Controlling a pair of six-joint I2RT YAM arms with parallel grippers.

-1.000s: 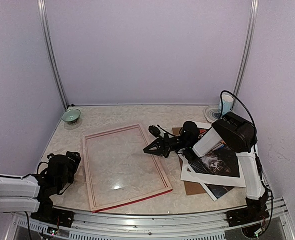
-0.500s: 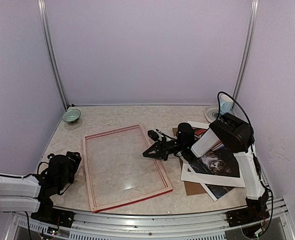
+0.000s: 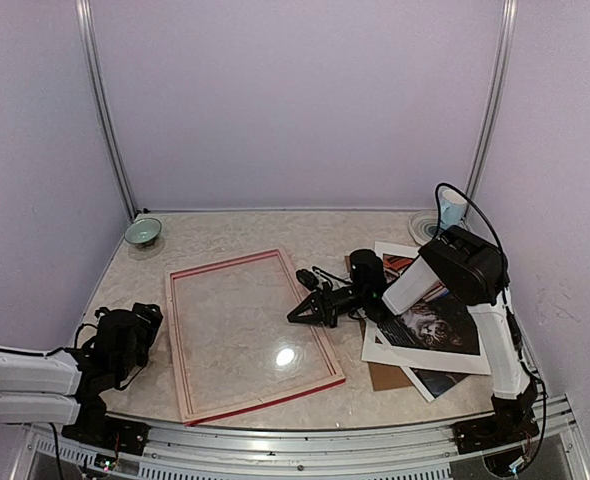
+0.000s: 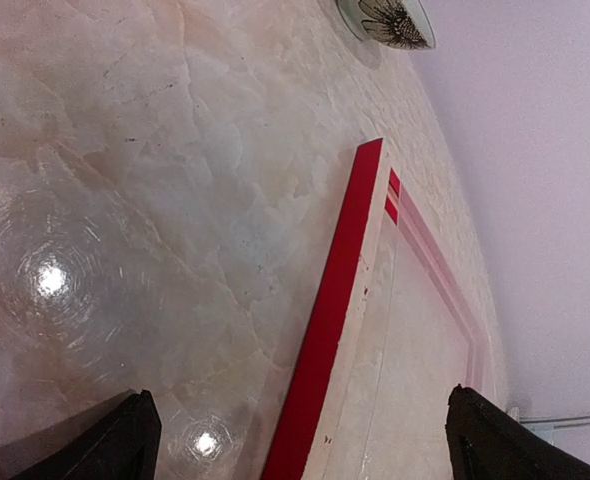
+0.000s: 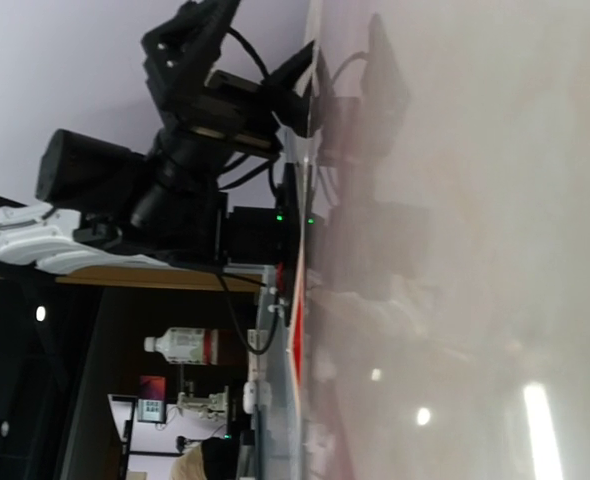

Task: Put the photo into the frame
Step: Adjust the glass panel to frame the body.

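The frame (image 3: 187, 345), red-edged with a clear middle, lies flat left of centre; the left wrist view shows its red side (image 4: 335, 300). The photo (image 3: 437, 326), a grey cat on a dark ground, lies in a stack of sheets at the right, with white card around it. My right gripper (image 3: 293, 318) is shut and holds nothing I can see; its tip is over the frame's right rail. My left gripper (image 3: 141, 322) rests low beside the frame's left rail, open, with the red edge between its fingertips (image 4: 135, 440). The right wrist view shows no fingers of its own, but my left arm and a sliver of the frame (image 5: 297, 325).
A white card mat (image 3: 383, 350) and a brown backing board (image 3: 387, 376) lie with the photo. A green bowl (image 3: 143, 232) sits at the back left, also in the left wrist view (image 4: 385, 20). A blue and white cup (image 3: 454, 208) stands on a plate at the back right.
My right gripper has shifted slightly nearer and lower over the frame's right rail. The glare on the frame's pane has moved right. The left arm has stayed still.
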